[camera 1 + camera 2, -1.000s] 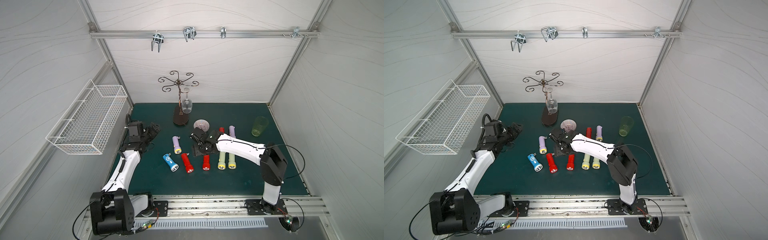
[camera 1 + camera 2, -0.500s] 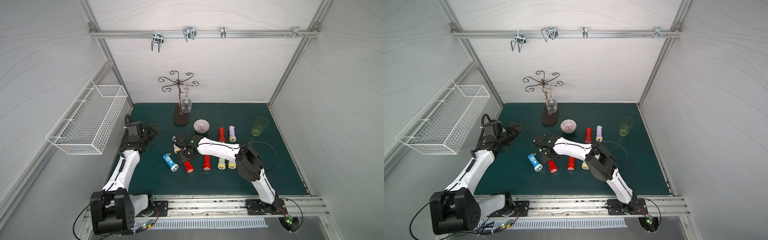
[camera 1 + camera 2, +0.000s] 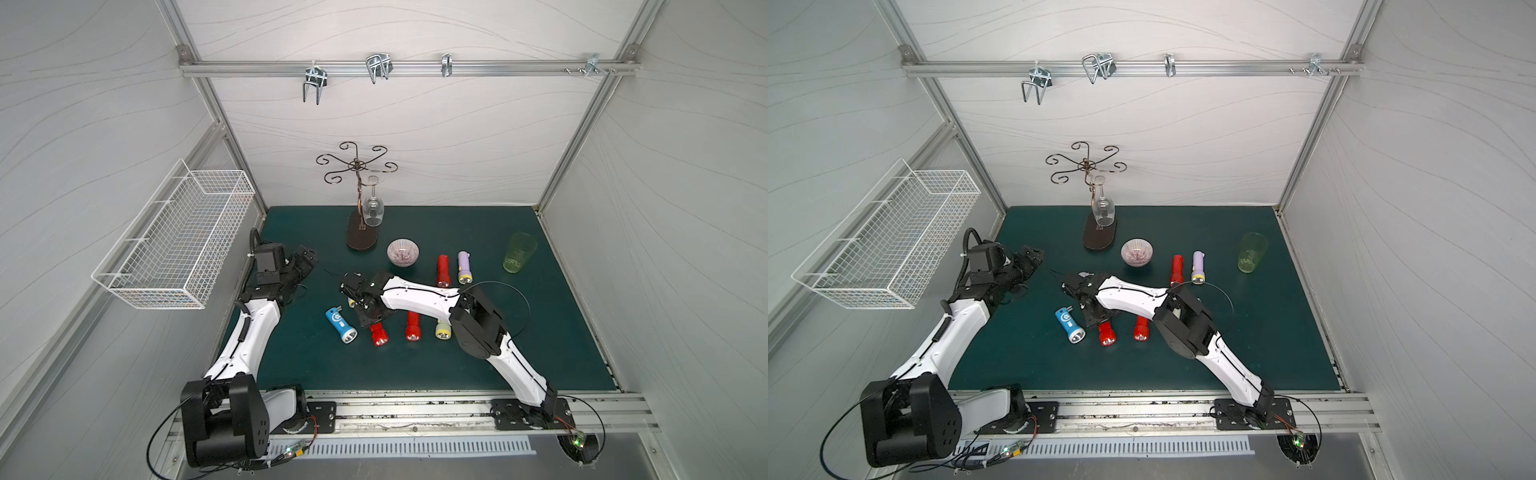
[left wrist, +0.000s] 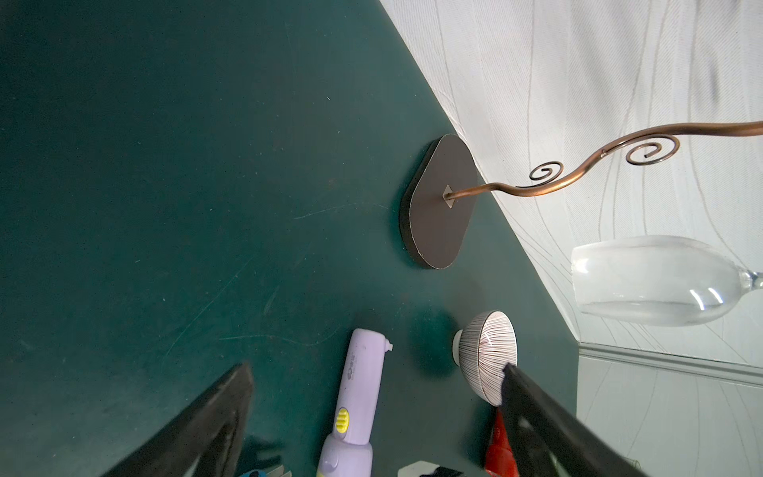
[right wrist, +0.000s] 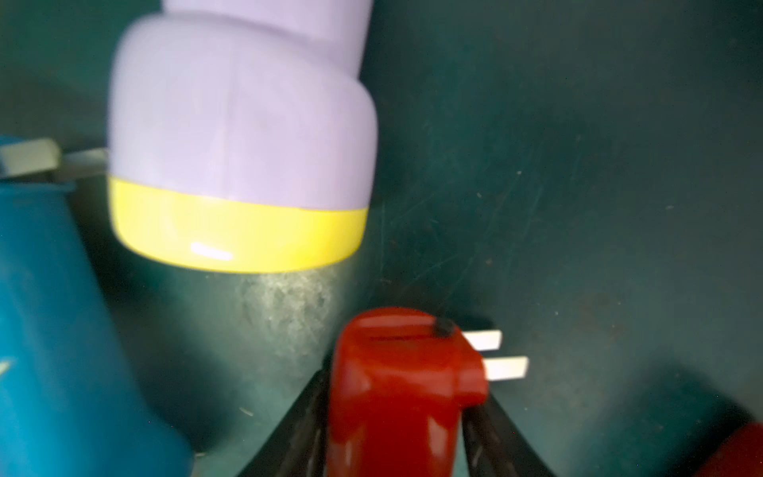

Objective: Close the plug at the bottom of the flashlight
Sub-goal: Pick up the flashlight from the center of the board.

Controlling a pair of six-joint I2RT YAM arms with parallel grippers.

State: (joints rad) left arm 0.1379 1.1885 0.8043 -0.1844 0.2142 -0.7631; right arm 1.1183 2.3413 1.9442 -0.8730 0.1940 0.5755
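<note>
A red flashlight [image 5: 396, 392] lies on the green mat, its two white plug prongs [image 5: 495, 355] sticking out sideways from its bottom end. My right gripper [image 5: 398, 396] is shut on its body, with one dark finger [image 5: 305, 421] against each side. In both top views the right gripper [image 3: 365, 318] [image 3: 1094, 318] covers the body, and only the flashlight's head [image 3: 379, 336] [image 3: 1107, 336] shows. My left gripper [image 3: 305, 259] [image 4: 376, 369] hovers open at the left of the mat, holding nothing.
Beside the held one lie a blue flashlight [image 3: 340, 325] with its prongs out, a purple flashlight [image 5: 239, 124], another red one [image 3: 412, 328] and a pale yellow one [image 3: 442, 330]. Further back are a bowl [image 3: 402, 251], a glass stand [image 3: 361, 237], a green cup [image 3: 517, 252] and a wall basket [image 3: 174, 245].
My right arm swung left from the middle flashlights to the leftmost red one, and its jaws closed on it. The left arm has not moved.
</note>
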